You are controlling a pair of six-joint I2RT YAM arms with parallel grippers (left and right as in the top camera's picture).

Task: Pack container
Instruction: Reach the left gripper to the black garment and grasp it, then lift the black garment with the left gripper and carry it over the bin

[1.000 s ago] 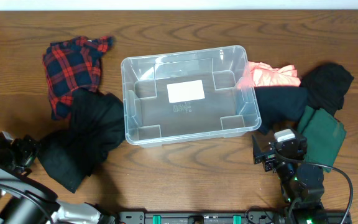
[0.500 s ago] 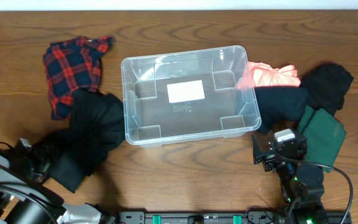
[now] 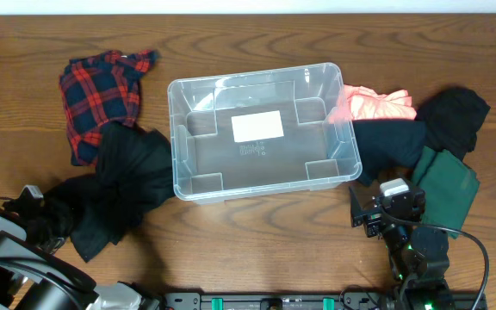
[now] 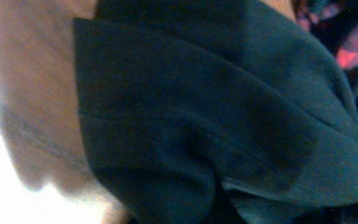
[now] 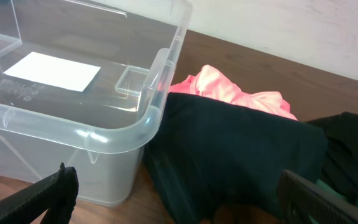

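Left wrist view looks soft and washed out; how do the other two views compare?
Left wrist: blurred, dark garment fills the frame, lower-left corner blown out white. Overhead: sharp, evenly lit. Right wrist: sharp, mild glare on the container rim.

I am finding nothing here that I can actually read. The white label [image 3: 257, 127] is lying on the bottom of the container [image 3: 176, 155], and it is showing blank both from overhead and through my right wrist camera. Just below it a small moulded marking [image 3: 252, 151] is showing in the clear plastic — too fine and faint to make out.
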